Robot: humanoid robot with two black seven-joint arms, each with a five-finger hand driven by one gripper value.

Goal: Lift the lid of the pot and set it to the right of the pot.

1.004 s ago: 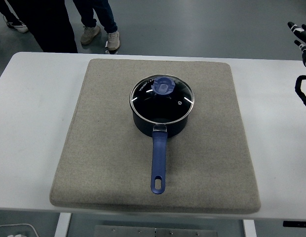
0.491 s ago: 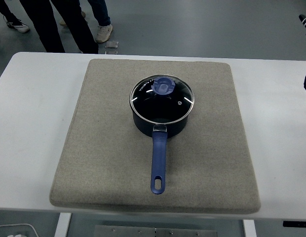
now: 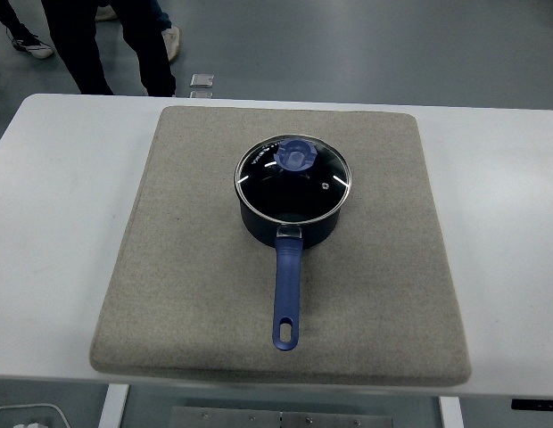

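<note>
Lidded dark-blue pot [image 3: 290, 221], white rim lettering too small to read, on grey mat [image 3: 169, 267]; no hand visible.

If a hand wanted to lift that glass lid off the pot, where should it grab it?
Probably the blue knob at the middle of the lid, pinched from straight above. It stands up proud of the flat glass, while the rim sits flush on the pot, leaving little edge to catch.

A person [image 3: 107, 45] at the top edge shows only as legs.
</note>
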